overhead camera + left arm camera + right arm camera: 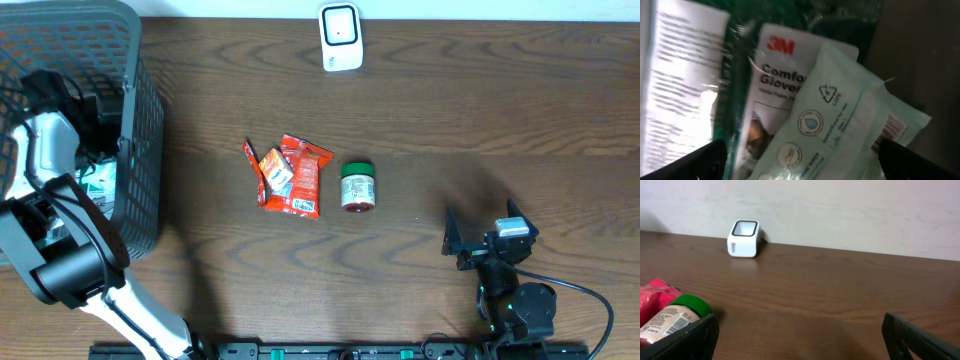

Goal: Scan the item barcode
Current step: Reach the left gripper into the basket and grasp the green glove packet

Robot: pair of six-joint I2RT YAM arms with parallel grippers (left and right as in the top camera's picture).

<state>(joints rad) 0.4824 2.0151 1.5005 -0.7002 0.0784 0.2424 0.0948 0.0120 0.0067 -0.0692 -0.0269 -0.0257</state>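
While my left gripper (801, 161) hangs wide and empty over the wipes pack (840, 125), I aim mid-pack; its barcode (892, 127) must show. I should close gently.

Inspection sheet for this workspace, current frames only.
Surface: dark wood table, no spills seen.
Job's things: white scanner at far edge; red snack packets and green-lidded jar mid-table; wipes pack and 3M glove pack in grey basket.
Clutter: nothing seen.
Grippers: left gripper open over wipes pack in basket; right gripper open, empty, raised over table.
Cables: black cable by right arm base.
Surroundings: pale wall behind table.
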